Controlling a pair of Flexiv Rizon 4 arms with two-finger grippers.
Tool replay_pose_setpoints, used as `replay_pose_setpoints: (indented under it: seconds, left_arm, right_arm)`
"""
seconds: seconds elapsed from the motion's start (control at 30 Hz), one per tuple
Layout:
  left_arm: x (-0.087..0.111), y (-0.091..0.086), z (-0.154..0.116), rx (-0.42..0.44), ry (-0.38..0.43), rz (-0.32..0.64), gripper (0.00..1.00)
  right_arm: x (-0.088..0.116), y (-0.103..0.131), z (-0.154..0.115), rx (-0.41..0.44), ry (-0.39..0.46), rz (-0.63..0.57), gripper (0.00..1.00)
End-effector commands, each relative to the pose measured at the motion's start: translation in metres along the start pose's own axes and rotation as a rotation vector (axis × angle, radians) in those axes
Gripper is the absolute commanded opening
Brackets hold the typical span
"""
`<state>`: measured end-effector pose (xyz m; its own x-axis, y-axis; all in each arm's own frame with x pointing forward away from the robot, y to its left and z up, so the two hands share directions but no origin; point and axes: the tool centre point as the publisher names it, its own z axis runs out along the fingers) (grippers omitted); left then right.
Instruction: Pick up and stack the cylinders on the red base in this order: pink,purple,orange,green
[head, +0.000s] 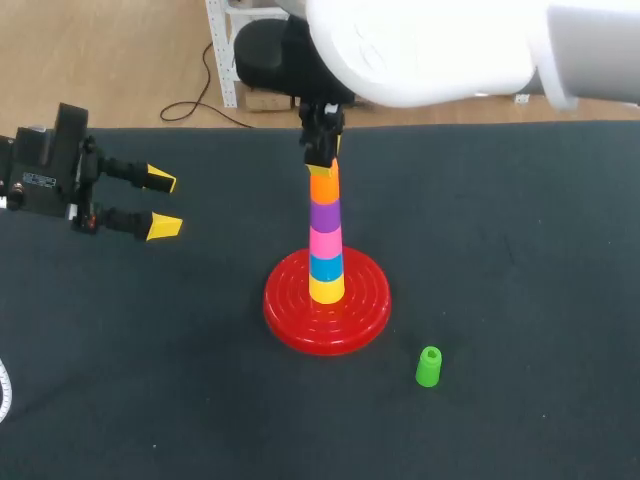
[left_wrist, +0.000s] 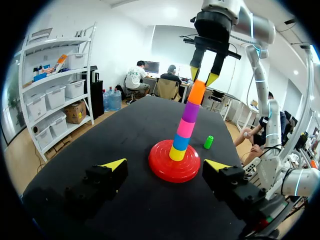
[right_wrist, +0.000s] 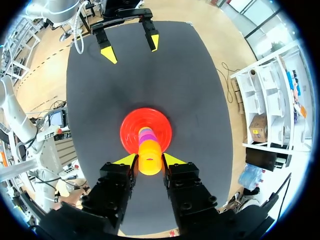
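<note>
Dark table (head: 520, 300): stack on base (head: 290, 318) reaches orange (head: 324, 187); green (head: 429, 367) stands loose near base.
Green prob. light, stiff, slick plastic, so pinch mid-wall, kept upright. Left gripper (head: 162, 205) released, well apart from stack. Right gripper (left_wrist: 202, 76) at orange's top; grasping or not, can't tell. Stack's core hidden.

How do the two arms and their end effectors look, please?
The right arm has a smooth, rounded white shell with thin pale blue rings at its joints. The right end effector is black, with two slim fingers ending in bright yellow wedge tips. The left end effector is the same: a blocky black body bearing a small white label, black fingers, yellow wedge tips.
</note>
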<state>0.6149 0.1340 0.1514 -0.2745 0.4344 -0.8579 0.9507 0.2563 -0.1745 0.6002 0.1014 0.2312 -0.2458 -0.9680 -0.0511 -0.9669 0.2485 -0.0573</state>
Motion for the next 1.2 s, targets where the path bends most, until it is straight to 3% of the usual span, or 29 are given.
replay_pose_setpoints:
  seconds: [0.03, 0.43, 0.6, 0.63, 0.67, 0.7, 1.0, 1.2]
  left_arm:
    - [0.001, 0.0, 0.0, -0.001, -0.004, 0.002, 1.0]
    - [0.001, 0.0, 0.0, -0.001, -0.004, 0.002, 1.0]
    - [0.001, 0.0, 0.0, -0.001, -0.004, 0.002, 1.0]
    - [0.001, 0.0, 0.0, -0.001, -0.004, 0.002, 1.0]
    - [0.001, 0.0, 0.0, -0.001, -0.004, 0.002, 1.0]
    - [0.001, 0.0, 0.0, -0.001, -0.004, 0.002, 1.0]
    - [0.001, 0.0, 0.0, -0.001, -0.004, 0.002, 1.0]
    - [0.001, 0.0, 0.0, -0.001, -0.004, 0.002, 1.0]
  right_arm:
    - [-0.004, -0.002, 0.002, -0.006, 0.025, 0.001, 0.0]
    - [-0.001, 0.0, 0.014, -0.042, 0.067, 0.011, 0.0]
    - [-0.001, 0.0, 0.004, -0.017, 0.054, 0.004, 0.01]
    - [-0.001, 0.0, 0.0, -0.008, 0.045, -0.002, 0.28]
    - [-0.001, 0.0, -0.005, 0.003, 0.044, -0.009, 0.93]
    - [-0.001, 0.0, -0.01, 0.011, 0.037, -0.009, 1.0]
    - [0.014, 0.011, -0.041, 0.055, 0.016, -0.015, 1.0]
    - [0.035, 0.026, -0.036, 0.048, 0.041, -0.002, 1.0]
